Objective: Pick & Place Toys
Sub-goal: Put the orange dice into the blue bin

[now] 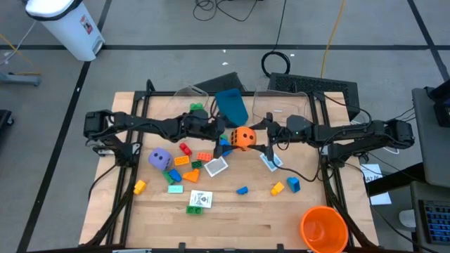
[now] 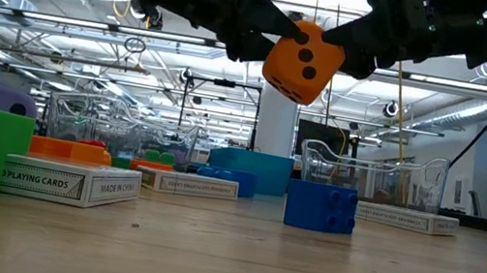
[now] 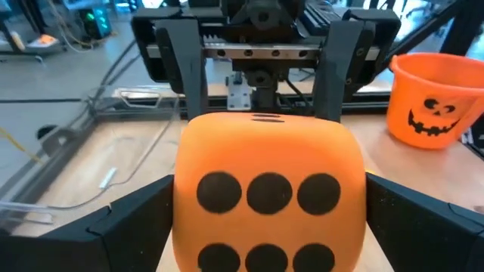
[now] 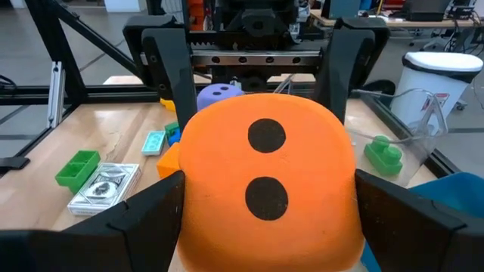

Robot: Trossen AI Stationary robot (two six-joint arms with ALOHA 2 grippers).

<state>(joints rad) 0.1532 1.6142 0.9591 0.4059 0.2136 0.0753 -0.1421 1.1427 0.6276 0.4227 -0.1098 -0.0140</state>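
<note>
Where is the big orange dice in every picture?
High view: orange die mid-table, between left gripper and right gripper.
Low view: die up in the air, top centre.
Left wrist view: fills centre.
Right wrist view: fills centre.
Shared landmark: both grippers beside it.
</note>
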